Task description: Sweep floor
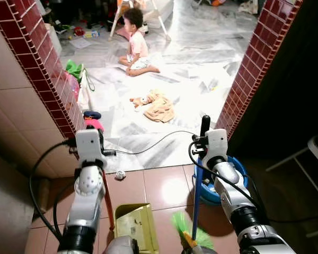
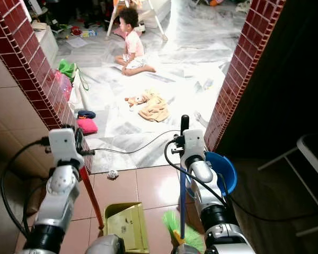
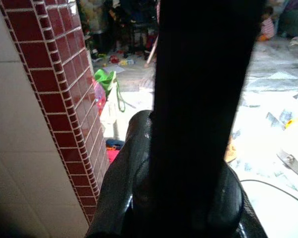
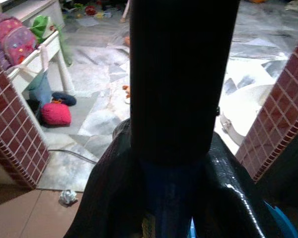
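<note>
right tool (image 1: 204,138) was clenched on the blue broom handle with green bristles (image 1: 197,203); left tool (image 1: 90,140) gripped the red handle (image 1: 108,198) of the yellow-green plastic dustpan (image 1: 136,225). both stood on the brown tiled floor (image 1: 161,185), near a crumpled paper scrap (image 1: 120,174) at the marble threshold.

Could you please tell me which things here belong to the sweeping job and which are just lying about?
For the job:
broom in right end effector
dustpan, handle in left end effector
crumpled paper

Lying about:
blue bucket
cloth
cable
pink cushion
seated person
</note>
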Controlling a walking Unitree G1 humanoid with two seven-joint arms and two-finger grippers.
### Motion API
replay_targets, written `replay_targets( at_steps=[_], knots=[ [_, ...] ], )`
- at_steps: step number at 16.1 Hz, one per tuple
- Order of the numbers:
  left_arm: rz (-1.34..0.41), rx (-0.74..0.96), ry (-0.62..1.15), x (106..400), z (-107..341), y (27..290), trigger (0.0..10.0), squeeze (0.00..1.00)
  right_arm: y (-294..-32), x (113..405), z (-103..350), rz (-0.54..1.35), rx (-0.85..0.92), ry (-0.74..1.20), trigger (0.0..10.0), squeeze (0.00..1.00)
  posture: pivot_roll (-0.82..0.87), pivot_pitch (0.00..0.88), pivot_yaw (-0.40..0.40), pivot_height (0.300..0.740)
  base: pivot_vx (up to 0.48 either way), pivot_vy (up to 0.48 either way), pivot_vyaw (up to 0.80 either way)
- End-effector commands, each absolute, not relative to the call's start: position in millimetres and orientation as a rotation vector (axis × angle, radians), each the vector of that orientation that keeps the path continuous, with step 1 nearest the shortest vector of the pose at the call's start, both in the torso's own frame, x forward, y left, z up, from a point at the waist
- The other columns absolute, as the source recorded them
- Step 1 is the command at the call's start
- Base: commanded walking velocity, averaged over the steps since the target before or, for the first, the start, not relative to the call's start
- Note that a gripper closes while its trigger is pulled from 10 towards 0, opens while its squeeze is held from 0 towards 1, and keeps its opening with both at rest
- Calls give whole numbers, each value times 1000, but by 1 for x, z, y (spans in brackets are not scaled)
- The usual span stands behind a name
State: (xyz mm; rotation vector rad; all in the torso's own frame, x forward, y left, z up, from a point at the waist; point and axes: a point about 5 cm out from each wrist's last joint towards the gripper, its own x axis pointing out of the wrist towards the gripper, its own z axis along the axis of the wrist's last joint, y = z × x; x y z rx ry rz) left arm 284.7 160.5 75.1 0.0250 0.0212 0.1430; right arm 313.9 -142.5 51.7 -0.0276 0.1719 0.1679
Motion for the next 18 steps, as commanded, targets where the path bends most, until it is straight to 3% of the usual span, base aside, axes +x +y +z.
replay_targets(
  at_steps=[1,6,9,12,18],
  knots=[
    [165,7,75,279,65,165,10000,0,-147,312,48,132,14,171,10000,0,-5,0,45,740,0,0,0],
    [173,75,32,287,70,167,10000,0,-152,310,47,121,42,149,10000,0,-16,0,32,740,0,0,494],
    [122,-31,19,293,72,162,10000,0,-142,323,69,149,56,43,10000,0,-15,0,26,740,0,0,0],
    [82,32,-71,302,91,156,10000,0,-133,330,91,149,102,-55,10000,0,4,0,19,740,0,0,0],
    [92,-15,-106,309,105,154,10000,0,-115,336,112,232,66,-154,10000,0,11,0,18,740,0,0,119]
  ],
)
